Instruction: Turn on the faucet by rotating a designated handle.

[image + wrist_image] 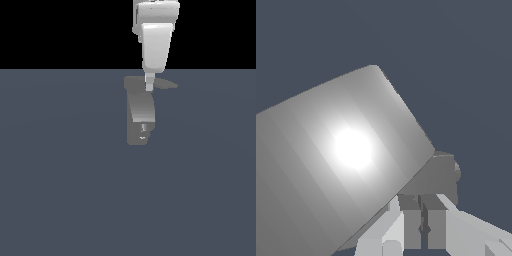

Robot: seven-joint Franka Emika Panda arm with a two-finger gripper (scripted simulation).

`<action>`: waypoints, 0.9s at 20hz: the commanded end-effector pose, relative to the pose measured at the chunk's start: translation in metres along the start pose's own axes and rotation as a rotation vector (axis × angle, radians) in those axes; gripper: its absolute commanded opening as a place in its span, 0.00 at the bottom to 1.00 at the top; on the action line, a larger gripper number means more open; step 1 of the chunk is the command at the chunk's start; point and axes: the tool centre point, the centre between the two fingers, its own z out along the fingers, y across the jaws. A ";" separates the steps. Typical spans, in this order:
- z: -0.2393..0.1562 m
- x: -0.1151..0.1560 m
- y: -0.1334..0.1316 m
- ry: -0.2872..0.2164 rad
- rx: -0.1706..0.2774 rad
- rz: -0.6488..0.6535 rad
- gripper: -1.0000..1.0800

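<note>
Flat slate-blue floor (60, 190), black backdrop (60, 30)

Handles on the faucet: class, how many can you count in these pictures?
1. The handle sticks out from the top of the faucet toward the exterior view's right, beside the pincer. Others may hide behind the arm.

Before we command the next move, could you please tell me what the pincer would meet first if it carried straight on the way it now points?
Probably the faucet: the pincer points down at its top, beside the handle. Depth is unclear.
</note>
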 end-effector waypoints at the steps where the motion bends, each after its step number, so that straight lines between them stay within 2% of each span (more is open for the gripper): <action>1: 0.000 0.003 -0.003 0.000 0.000 0.000 0.00; 18: 0.000 0.066 -0.048 0.001 0.000 0.017 0.00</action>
